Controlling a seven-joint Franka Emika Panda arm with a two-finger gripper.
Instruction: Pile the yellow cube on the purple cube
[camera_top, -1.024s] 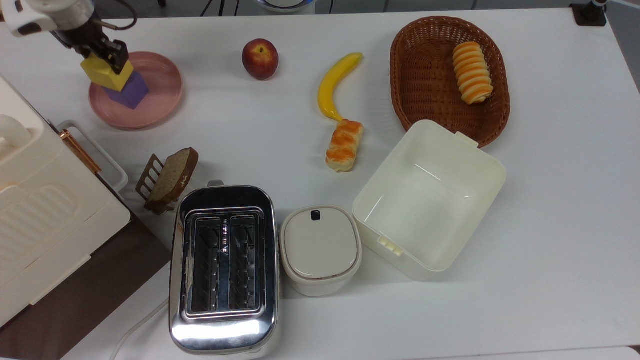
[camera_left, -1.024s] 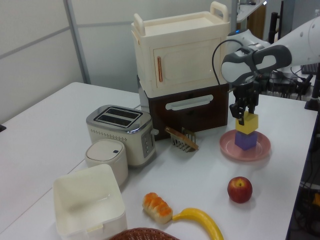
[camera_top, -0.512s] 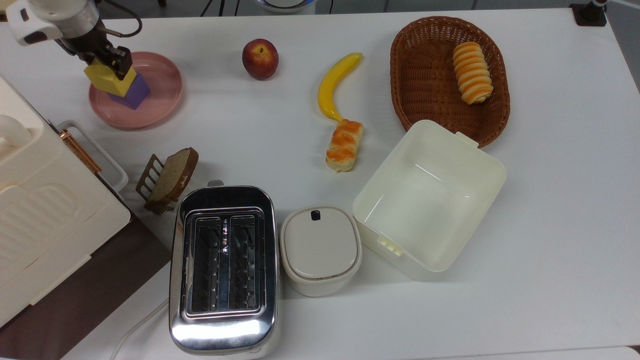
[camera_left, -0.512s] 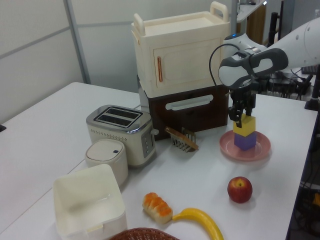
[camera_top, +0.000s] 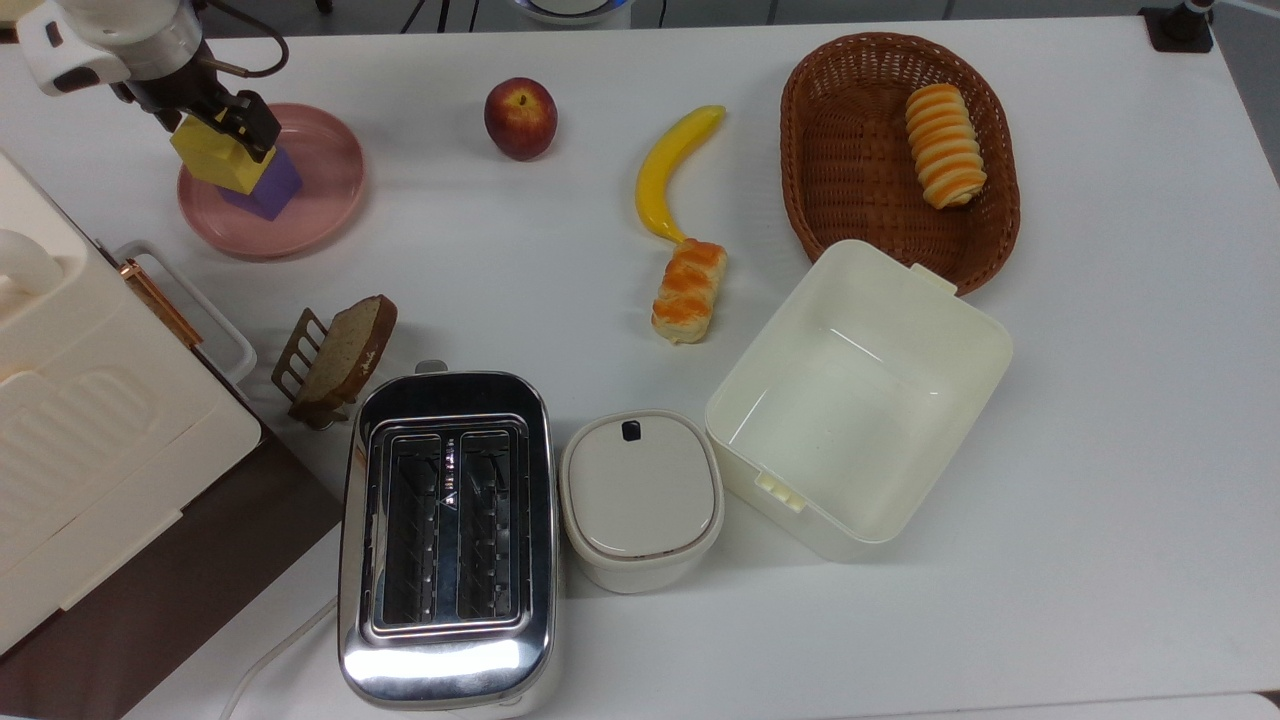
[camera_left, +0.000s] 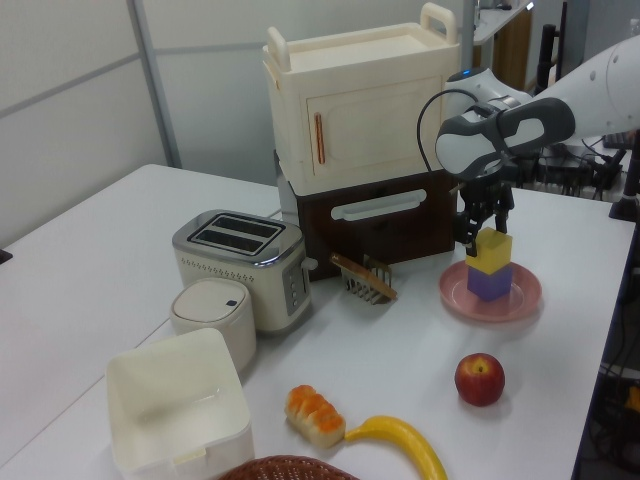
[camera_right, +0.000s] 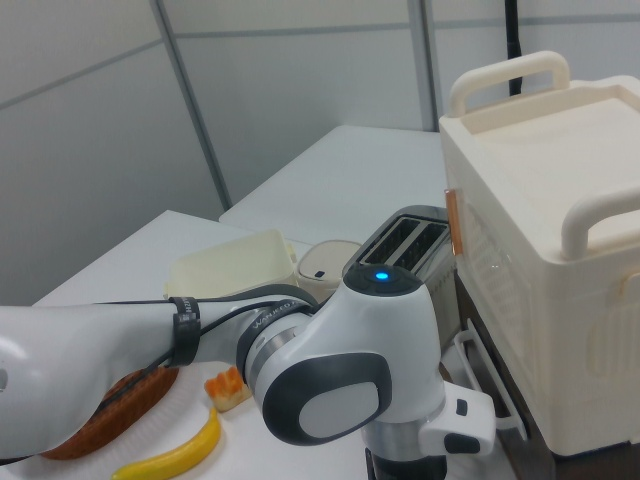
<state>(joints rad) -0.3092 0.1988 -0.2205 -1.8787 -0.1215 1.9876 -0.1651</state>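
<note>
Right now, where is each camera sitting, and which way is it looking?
Top view: overhead, looking straight down on the white table; the arm's gripper sits over the pale-yellow cube on the lavender-purple cube.
Left view: high beside the table, facing the cream cabinet; the arm reaches in from the left view's right.
Right view: close behind the arm, whose grey and white joint fills the foreground.
Top and left views share the cubes, pink plate and red apple.
</note>
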